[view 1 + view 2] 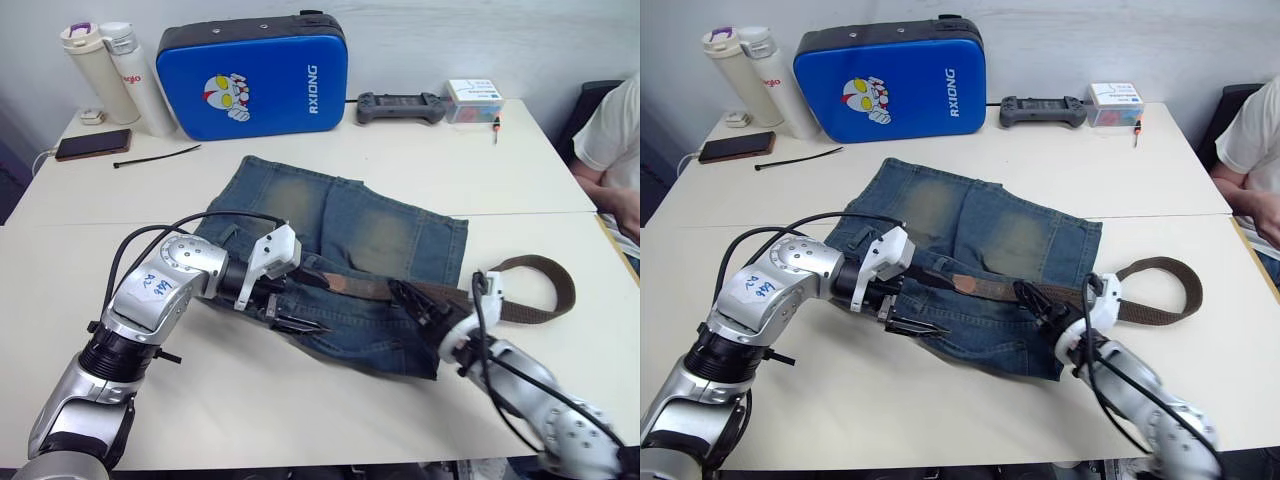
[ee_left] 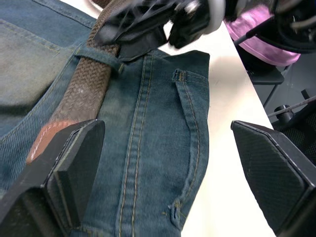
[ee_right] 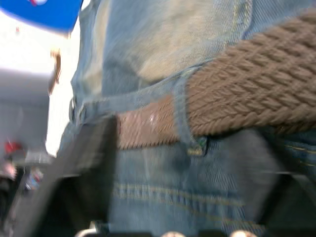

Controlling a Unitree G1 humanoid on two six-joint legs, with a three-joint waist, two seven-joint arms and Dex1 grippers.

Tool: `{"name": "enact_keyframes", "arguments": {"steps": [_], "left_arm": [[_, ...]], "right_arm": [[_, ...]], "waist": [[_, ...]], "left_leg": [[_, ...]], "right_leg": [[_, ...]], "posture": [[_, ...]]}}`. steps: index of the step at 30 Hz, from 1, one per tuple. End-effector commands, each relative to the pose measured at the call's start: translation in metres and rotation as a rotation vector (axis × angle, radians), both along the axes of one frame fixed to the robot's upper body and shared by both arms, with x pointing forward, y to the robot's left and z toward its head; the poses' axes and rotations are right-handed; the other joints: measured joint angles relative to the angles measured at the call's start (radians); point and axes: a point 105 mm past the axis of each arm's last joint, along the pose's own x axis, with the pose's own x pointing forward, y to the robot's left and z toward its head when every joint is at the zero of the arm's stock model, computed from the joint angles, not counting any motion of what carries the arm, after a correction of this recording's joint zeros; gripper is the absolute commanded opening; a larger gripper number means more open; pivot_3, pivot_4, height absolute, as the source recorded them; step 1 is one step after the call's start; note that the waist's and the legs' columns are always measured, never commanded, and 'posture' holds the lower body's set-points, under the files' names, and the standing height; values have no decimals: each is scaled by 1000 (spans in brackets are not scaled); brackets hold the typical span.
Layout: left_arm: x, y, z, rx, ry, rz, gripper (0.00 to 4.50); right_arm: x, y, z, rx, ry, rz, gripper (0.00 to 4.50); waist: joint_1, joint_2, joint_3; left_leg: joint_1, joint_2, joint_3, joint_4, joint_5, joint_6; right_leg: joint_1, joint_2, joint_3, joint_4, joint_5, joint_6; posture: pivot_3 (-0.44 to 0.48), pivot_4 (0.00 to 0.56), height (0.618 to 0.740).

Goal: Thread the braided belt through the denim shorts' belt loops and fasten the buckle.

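1. We see the denim shorts (image 1: 340, 240) lying flat on the white table, faded yellowish patches up.
2. The braided belt (image 1: 440, 293) lies along the waistband, apparently under one belt loop (image 2: 101, 53), its tail looping off the shorts' right side.

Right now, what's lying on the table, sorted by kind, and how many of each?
Clothing: 2, denim shorts, braided belt
Bottles: 2, white
Cases and boxes: 2, blue case, small box
Electronics: 2, phone, game controller
Cable ties: 1
Tools: 1, screwdriver
Other: 1, small white object
Total: 11
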Motion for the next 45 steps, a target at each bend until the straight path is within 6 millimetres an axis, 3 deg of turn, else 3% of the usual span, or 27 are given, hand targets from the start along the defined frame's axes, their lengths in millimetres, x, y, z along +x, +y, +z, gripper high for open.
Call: {"name": "enact_keyframes", "arguments": {"steps": [1,7,10,15,18,22,25,29,32,37,39,42,45], "left_arm": [[2,5,7,-9,-42,-4,4500],[6,9,5,-5,-56,-4,4500],[5,17,6,5,-47,7,4500],[1,37,4,46,-28,39,4500],[1,45,4,69,-35,58,4500],[0,49,7,74,-46,73,4500],[-1,49,12,68,-58,84,4500],[-1,50,14,63,-61,95,4500],[0,49,13,61,-63,94,4500],[2,45,13,55,-61,81,4500],[3,44,13,54,-65,75,4500],[4,39,12,46,-62,60,4500],[3,36,12,41,-60,49,4500]], "right_arm": [[-20,5,17,-63,-43,160,4442],[-44,2,35,-278,-113,416,4442],[-48,15,47,-646,-364,681,4442],[-60,19,29,-929,-514,1022,4442],[-62,21,12,-952,-544,1111,4442],[-46,17,-19,-1051,-544,1104,4442],[-27,6,-35,-1146,-502,1050,3600],[-9,-8,-38,-1265,-525,1019,1489],[-4,-16,-32,-1323,-591,1054,184],[-9,-38,-17,-1410,-729,1226,116],[-8,-61,-14,-1478,-745,1299,116],[7,-102,-12,-1585,-728,1329,116],[21,-131,-13,-1651,-745,1327,116]], "waist": [[4,0,0],[4,0,0],[1,0,0],[15,-1,0],[19,-1,0],[19,-2,0],[17,-2,0],[15,-2,0],[16,-2,0],[27,-2,0],[30,-2,0],[30,-2,0],[23,-2,0]], "left_leg": [[0,0,0,0,0,0],[1,0,1,1,0,0],[0,0,1,1,0,1],[1,1,0,-1,0,0],[-2,1,0,1,0,0],[-2,0,-1,3,0,0],[-2,0,0,3,1,-2],[0,0,0,2,2,-4],[1,0,0,2,1,-3],[2,-1,0,3,0,-1],[2,-1,0,3,0,-1],[2,-1,1,3,0,-1],[3,-1,3,3,0,-1]], "right_leg": [[0,0,0,0,0,0],[0,1,1,-2,0,0],[0,1,1,-2,0,0],[-1,2,0,-3,-1,-1],[-2,1,0,-3,-1,-1],[-2,0,0,-3,-1,-1],[-2,0,0,-2,-1,-1],[-2,0,0,-1,-1,-1],[0,0,0,-1,-1,-1],[1,0,0,-2,-1,-1],[1,0,0,-2,-1,-1],[1,0,0,-2,-1,-1],[1,0,2,-1,-1,-1]], "posture": [[0,150,740],[0,150,740],[0,150,740],[0,150,740],[0,150,740],[0,150,740],[0,150,740],[0,150,740],[0,150,740],[0,150,740],[0,150,740],[0,150,740],[0,150,740]]}}
